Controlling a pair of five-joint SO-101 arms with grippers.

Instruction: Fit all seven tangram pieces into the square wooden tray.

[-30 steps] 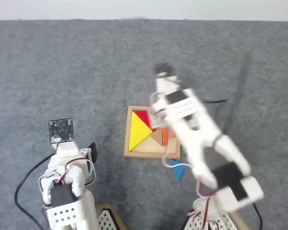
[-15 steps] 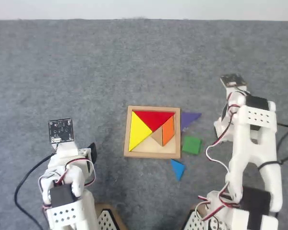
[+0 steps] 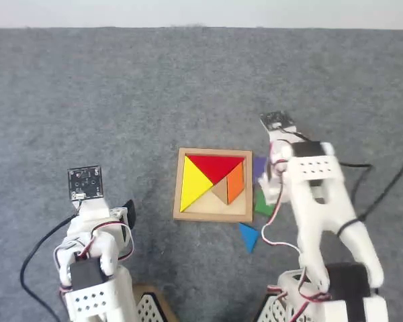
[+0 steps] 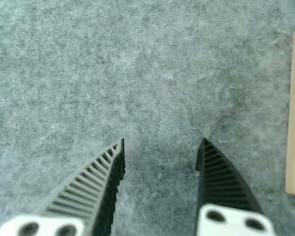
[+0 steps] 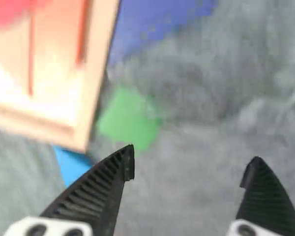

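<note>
The square wooden tray (image 3: 212, 217) lies on the grey carpet (image 3: 87, 94) and holds four pieces: a red triangle (image 3: 215, 166), a yellow triangle (image 3: 193, 184), an orange piece (image 3: 236, 182) and a small tan triangle (image 3: 221, 192). Three more lie just beside it on the right arm's side: a purple piece (image 3: 258, 165), a green square (image 3: 262, 205) and a blue triangle (image 3: 248, 235). The right gripper (image 5: 192, 155) hangs with jaws spread near the green square. The left gripper (image 4: 162, 142) also has its jaws spread, over bare carpet.
</note>
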